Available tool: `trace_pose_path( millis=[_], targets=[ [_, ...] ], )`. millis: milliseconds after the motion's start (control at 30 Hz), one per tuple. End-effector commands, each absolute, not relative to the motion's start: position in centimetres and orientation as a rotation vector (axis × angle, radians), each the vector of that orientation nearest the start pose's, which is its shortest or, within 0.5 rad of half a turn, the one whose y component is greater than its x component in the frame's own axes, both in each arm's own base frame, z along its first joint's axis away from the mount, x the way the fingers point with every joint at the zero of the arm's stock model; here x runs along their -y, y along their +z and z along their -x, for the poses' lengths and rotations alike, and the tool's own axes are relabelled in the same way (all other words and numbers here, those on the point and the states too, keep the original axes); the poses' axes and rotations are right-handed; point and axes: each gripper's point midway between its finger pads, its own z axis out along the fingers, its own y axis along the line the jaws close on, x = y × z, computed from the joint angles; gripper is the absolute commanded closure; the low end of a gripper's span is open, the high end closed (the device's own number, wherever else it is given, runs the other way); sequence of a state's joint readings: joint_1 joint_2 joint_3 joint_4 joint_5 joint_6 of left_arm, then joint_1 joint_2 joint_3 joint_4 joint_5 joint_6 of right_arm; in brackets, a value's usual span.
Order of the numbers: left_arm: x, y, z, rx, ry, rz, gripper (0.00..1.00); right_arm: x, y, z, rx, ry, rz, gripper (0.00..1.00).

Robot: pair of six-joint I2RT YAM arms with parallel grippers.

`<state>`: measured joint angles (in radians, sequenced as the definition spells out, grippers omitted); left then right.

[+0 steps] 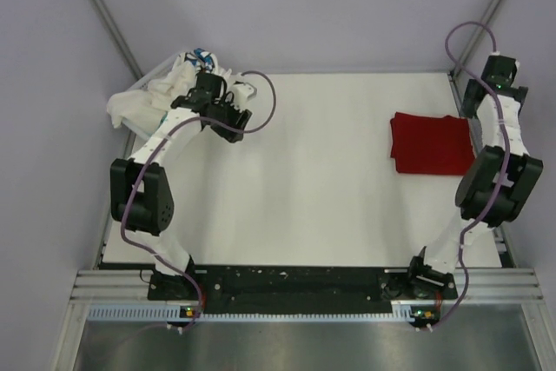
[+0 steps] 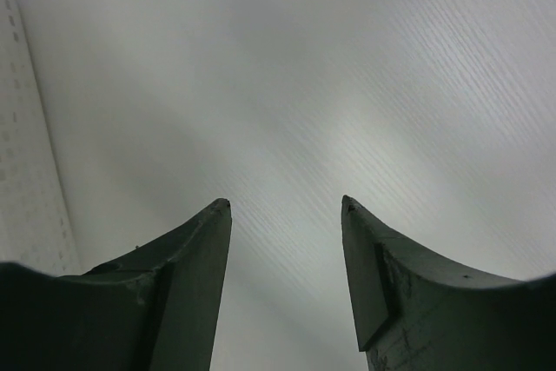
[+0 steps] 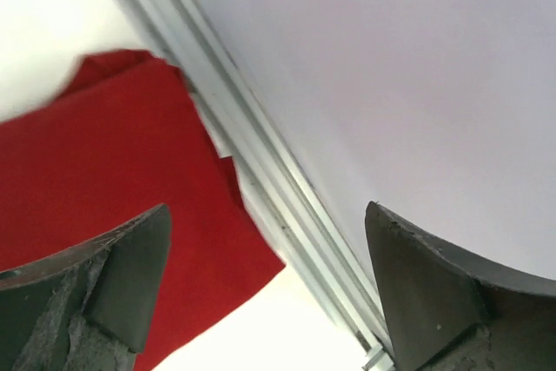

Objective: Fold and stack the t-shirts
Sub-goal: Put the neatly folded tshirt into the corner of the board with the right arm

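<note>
Matte white table (image 1: 321, 188) bears flat, squarish red t-shirt (image 1: 432, 143).

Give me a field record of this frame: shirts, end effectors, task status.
red t-shirt: folded, flat on the right side of the table
white t-shirts: crumpled heap, far left corner
left end effector: open, empty, over bare table by the heap
right end effector: open, empty, over the rail beside the red t-shirt
status: red folded; white ones not yet

one red t-shirt (image 1: 432, 145), one white-shirt heap (image 1: 146, 102)
</note>
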<state>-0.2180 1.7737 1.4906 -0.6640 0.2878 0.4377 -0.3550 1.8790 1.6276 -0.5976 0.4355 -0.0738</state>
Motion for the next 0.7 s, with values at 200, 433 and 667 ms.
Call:
trace_pose_path(
  millis=[200,433,667],
  targets=[
    [10.8,18.0,-37.6,-2.150,-0.223,-0.832,0.38,7.5,23.7,-38.9,-2.116,-0.167,-0.254,0.01],
    [9.4,19.1,-34.5,-1.910,-0.168,-0.605,0.25,-2.9,19.4,-33.5,-1.957,0.311,-0.007,0.01],
    [5.3,14.9,-34.3,-1.786,-0.021,-0.242,0.09,-3.0,16.1,-29.4,-1.717,0.288,-0.014,0.01]
  ],
)
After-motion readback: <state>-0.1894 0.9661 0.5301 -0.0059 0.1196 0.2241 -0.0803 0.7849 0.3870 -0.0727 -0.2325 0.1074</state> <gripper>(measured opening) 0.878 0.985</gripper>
